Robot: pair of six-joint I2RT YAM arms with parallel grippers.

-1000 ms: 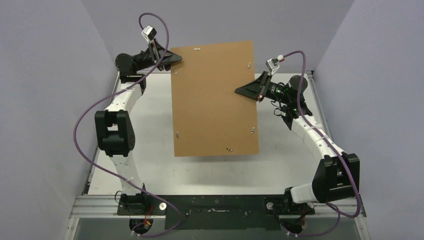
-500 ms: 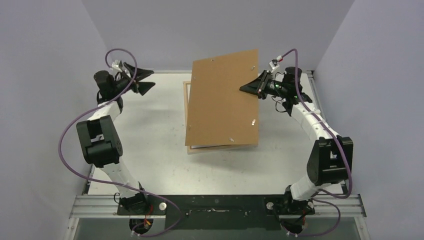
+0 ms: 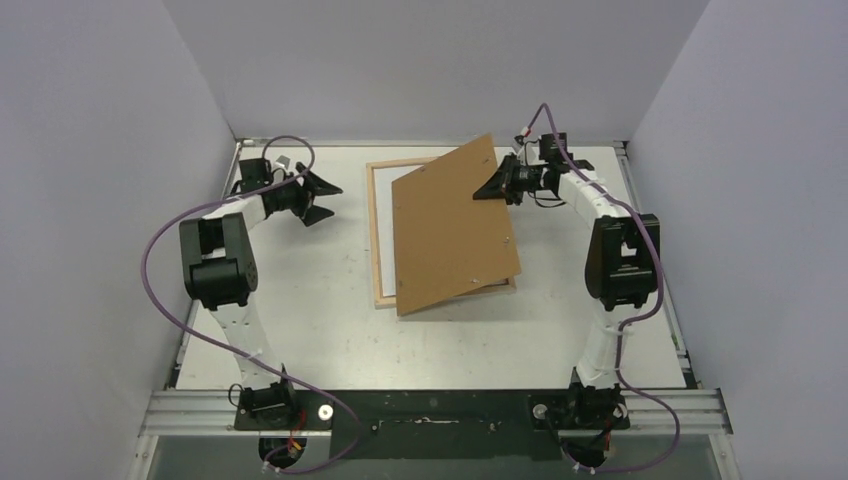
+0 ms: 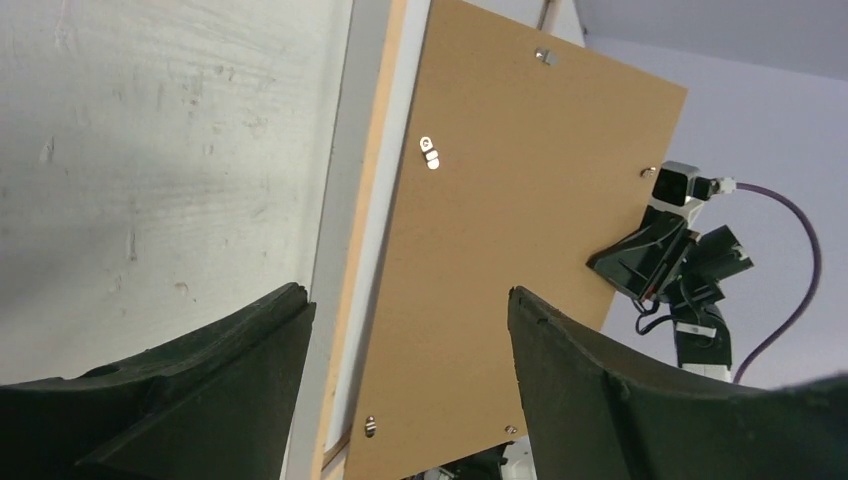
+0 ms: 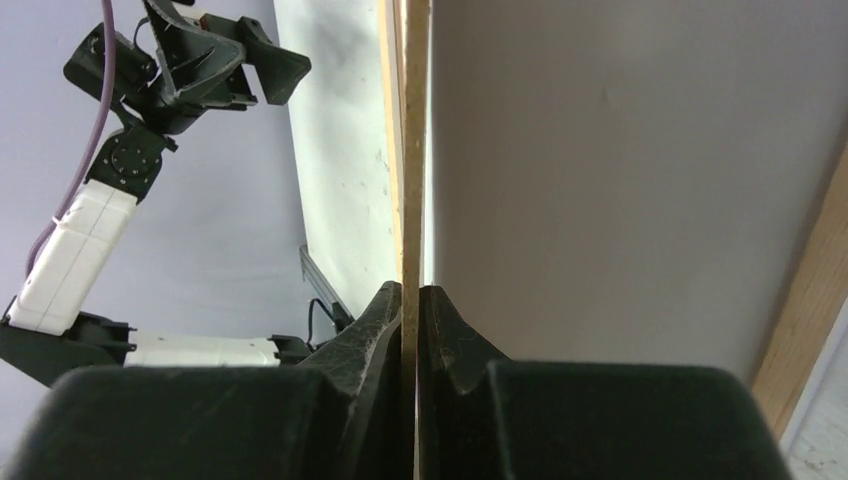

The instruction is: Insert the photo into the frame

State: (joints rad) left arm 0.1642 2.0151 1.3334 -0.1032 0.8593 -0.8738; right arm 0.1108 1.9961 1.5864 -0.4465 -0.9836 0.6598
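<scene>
While R jaws clamp backing board (image 3: 455, 235) edge, tilted over frame (image 3: 376, 235), L jaws gape wide, well apart.

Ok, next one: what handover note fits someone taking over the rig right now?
Left end effector: open, empty, left of the frame.
Right end effector: shut on the backing board at its edge, holding it tilted over the frame.
Frame: on the table, bare wood up. Photo: in the frame, white back up.
Done: board lifted, frame opened. Left: likely lower the board onto the frame, over the photo.
</scene>
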